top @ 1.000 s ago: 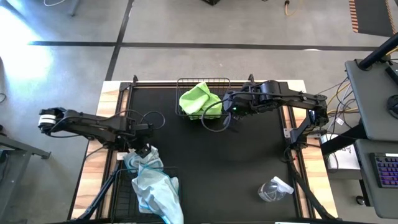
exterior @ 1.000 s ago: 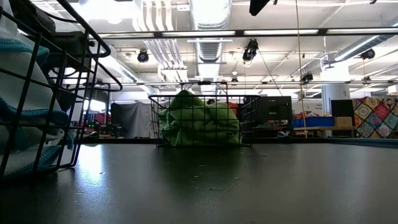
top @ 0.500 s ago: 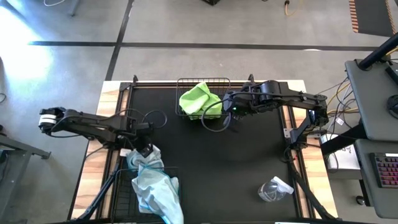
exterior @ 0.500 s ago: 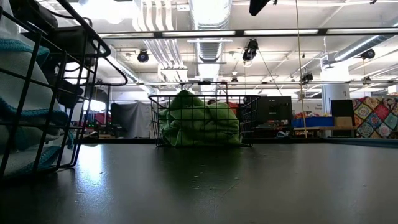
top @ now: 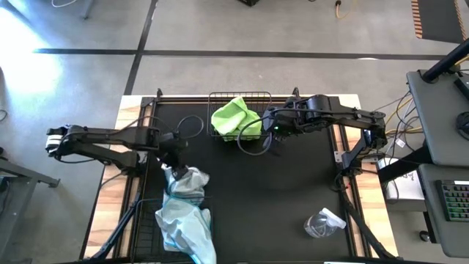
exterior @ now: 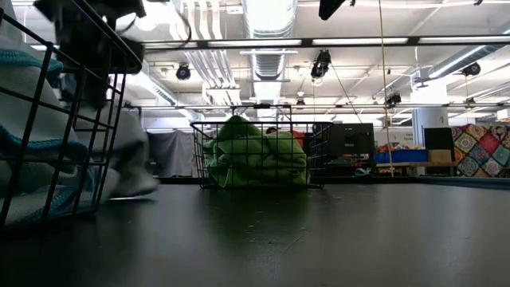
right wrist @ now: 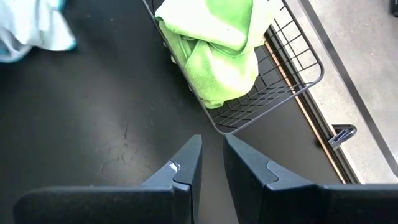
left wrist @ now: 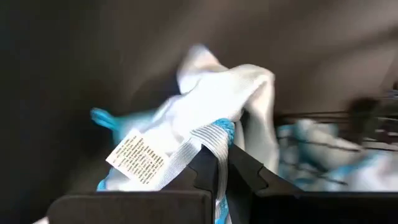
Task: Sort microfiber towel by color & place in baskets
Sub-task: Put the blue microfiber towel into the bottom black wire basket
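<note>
A pale blue microfiber towel [top: 185,180] hangs from my left gripper [top: 173,157], which is shut on it just beyond the far rim of the near-left wire basket [top: 146,220]. More pale blue towels [top: 182,229] are heaped in and over that basket. Lime green towels [top: 234,117] fill the second basket [top: 239,95] at the far middle; the low view shows them too [exterior: 255,159]. My right gripper [right wrist: 211,163] hovers beside the green basket, its fingers a little apart with nothing between them. My left gripper pinches the pale blue towel by a bunched, blue-stitched hem [left wrist: 217,132] between its two fingers, close to the white care label [left wrist: 137,155]. The fingers come from above, slanting down. The towel hangs slack below them, its lower end by the basket's rim.
A small clear plastic wrapper [top: 322,222] lies near the table's front right. The black mat [top: 293,191] between the two baskets is bare. Wooden table edges run along both sides.
My left gripper has shut on the pale blue towel, then gone up and toward the far edge, a little to the right. The towel's held end has followed it out past the basket's far rim, while the heap in the basket has stayed.
</note>
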`<state>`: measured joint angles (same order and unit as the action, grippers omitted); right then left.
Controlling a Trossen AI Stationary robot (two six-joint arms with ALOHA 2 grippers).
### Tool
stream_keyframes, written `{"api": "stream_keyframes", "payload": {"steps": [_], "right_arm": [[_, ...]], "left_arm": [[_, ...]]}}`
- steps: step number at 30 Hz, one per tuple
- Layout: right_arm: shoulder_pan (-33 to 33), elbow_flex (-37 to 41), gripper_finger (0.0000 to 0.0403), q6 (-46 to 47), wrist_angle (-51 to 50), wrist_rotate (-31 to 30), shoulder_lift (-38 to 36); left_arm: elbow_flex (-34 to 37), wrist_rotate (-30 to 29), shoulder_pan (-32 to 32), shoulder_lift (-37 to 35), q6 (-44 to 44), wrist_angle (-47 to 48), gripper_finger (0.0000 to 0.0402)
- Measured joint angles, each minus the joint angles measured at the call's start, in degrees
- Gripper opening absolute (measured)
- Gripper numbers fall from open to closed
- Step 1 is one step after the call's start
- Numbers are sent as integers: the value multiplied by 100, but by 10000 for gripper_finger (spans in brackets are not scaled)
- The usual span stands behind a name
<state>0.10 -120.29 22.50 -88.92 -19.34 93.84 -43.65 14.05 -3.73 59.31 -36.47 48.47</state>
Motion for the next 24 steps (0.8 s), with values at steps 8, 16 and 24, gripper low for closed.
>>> {"api": "stream_keyframes", "payload": {"steps": [8, 16, 24], "right_arm": [[0, 0, 59, -11, 0, -11, 0], [0, 0, 59, -15, 1, -21, 0], [-2, 0, 59, -15, 9, -21, 0]], "left_arm": [[-1443, -3, 0, 0, 783, 545, 0], [-2682, 0, 0, -4, 1211, 1394, 0], [-3512, 490, 235, 7, 1377, 1408, 0]]}}
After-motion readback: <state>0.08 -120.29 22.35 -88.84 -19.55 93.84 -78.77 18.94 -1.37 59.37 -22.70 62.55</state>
